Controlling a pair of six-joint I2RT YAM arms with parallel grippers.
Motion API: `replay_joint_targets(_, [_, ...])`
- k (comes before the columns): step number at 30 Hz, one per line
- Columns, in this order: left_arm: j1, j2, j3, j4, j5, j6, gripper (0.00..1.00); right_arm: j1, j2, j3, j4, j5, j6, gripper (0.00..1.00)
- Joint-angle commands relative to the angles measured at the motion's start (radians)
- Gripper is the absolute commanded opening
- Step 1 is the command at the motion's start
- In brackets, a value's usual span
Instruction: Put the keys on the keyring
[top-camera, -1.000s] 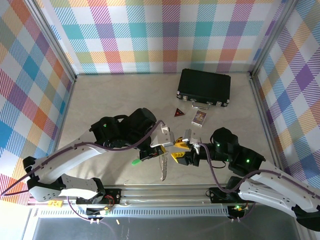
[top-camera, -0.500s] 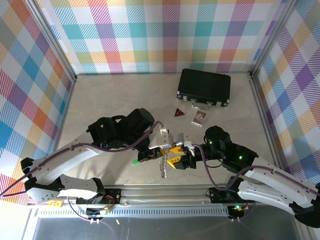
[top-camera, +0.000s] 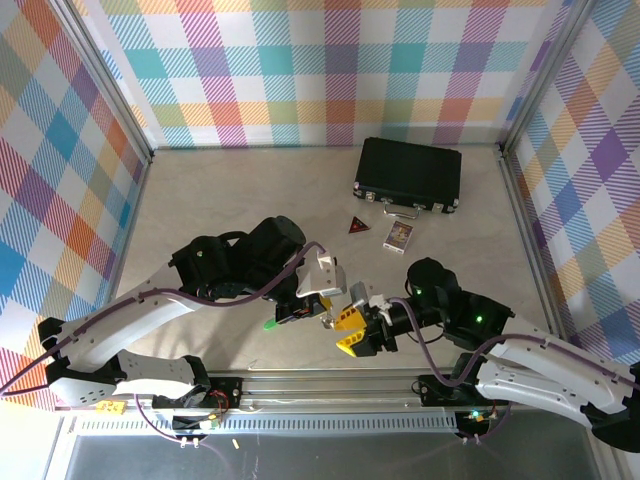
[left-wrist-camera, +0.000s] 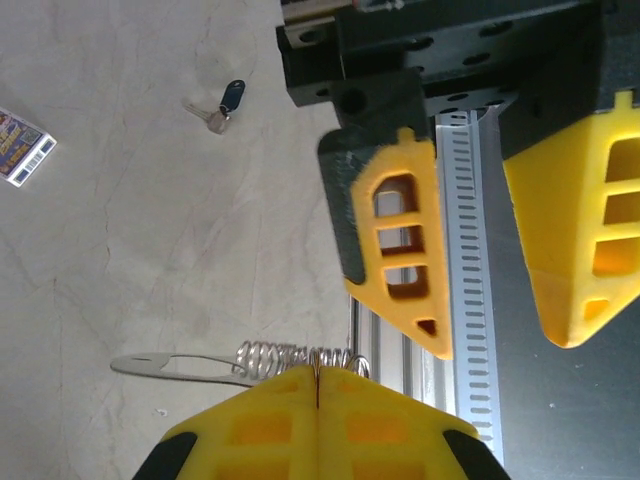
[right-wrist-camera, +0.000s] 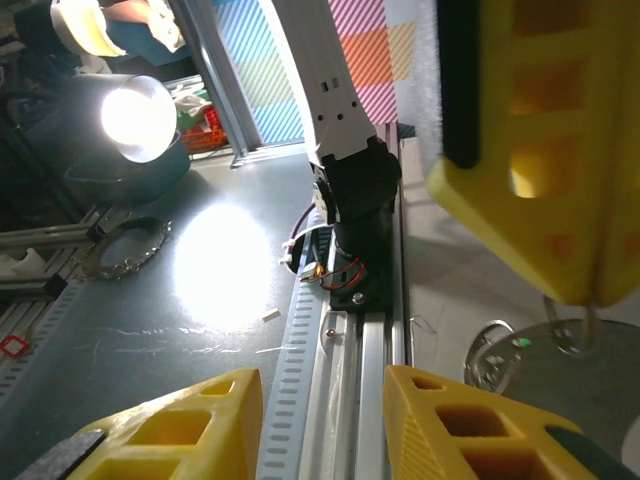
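Black-headed key (left-wrist-camera: 231, 98) lying flat, silvery keyring (left-wrist-camera: 300, 357) — bunched

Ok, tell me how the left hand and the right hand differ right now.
The left hand is shut, pinching the keyring; the right hand is open and holds nothing. Seen from above, the left hand sits slightly farther back than the right hand. Both have yellow fingers.

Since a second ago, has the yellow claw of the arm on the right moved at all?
Yes. The right gripper has slid toward the near rail and a little left, farther from the small patterned card.
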Motion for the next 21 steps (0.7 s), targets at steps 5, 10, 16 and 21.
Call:
replay_joint_targets(5, [-0.01,-0.033,-0.016,0.027,0.015,0.0,0.0,0.009,-0.135,-0.025,0.011,0.246,0.012,0.35])
replay_joint_targets(10, [-0.009,-0.024,-0.015,0.018,0.029,0.006,0.0,0.008,-0.085,0.004,0.004,0.297,-0.012,0.35])
replay_joint_targets(16, [-0.01,-0.031,-0.023,0.024,0.044,0.004,0.0,0.008,-0.014,0.017,0.051,0.243,-0.018,0.37])
replay_joint_targets(21, [-0.01,-0.032,-0.028,0.02,0.051,0.006,0.0,0.009,-0.009,0.015,0.083,0.233,-0.007,0.38])
